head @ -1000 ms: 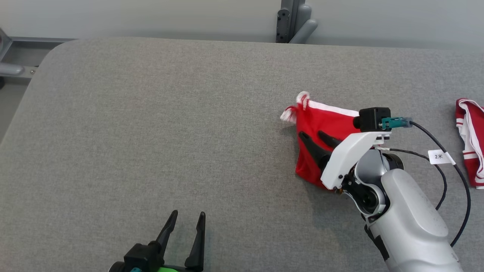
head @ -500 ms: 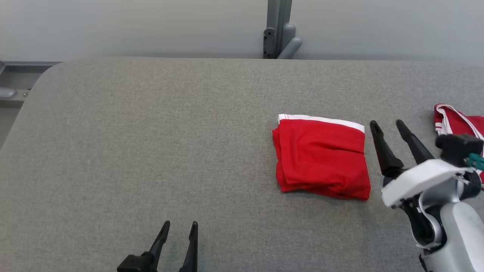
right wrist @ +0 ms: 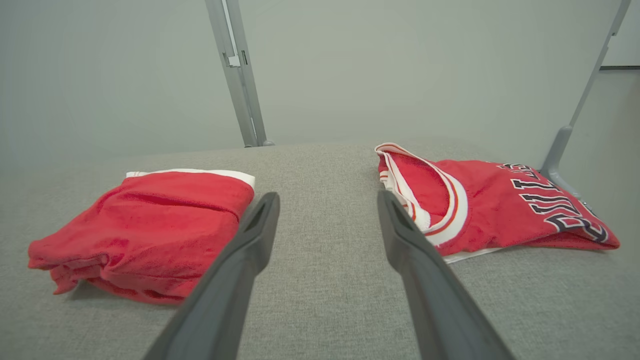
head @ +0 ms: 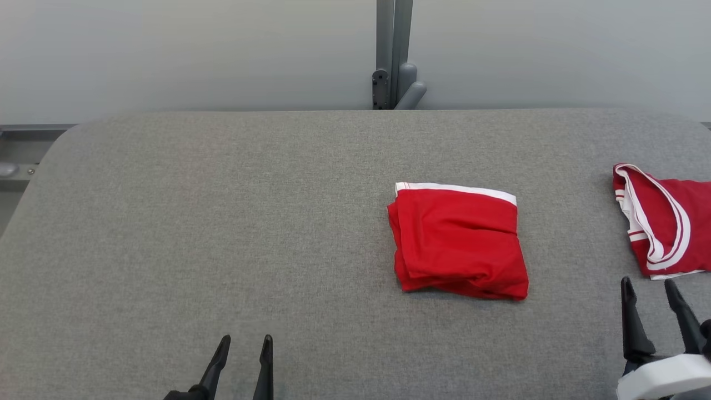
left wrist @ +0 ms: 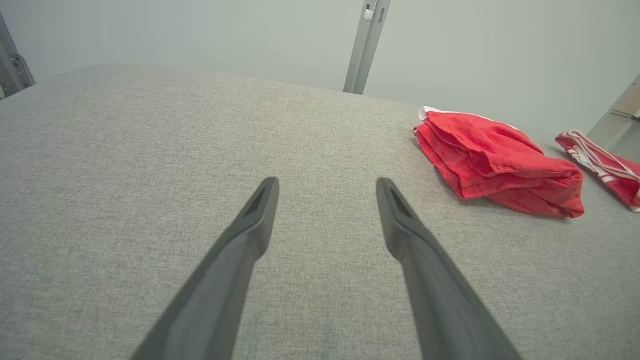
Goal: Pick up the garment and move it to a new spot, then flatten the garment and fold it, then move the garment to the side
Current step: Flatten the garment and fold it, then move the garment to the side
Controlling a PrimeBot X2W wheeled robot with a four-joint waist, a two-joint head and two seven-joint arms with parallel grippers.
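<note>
A red garment with a white band along its far edge lies folded into a rough square on the grey table, right of centre. It also shows at the right in the left wrist view and at the left in the right wrist view. My right gripper stands open at the lower right, clear of the folded garment and holding nothing; its fingers frame bare tabletop. My left gripper is open low at the lower left, far from the garment, with bare tabletop between its fingers.
A second red jersey with white trim and dark lettering lies at the table's right edge, just beyond my right gripper. The grey padded table has rounded far corners. A grey metal post rises behind it against a pale wall.
My right gripper let go of the red garment, which now lies folded flat, and drew back toward the lower right. The head camera tilted, shifting the whole picture downward.
</note>
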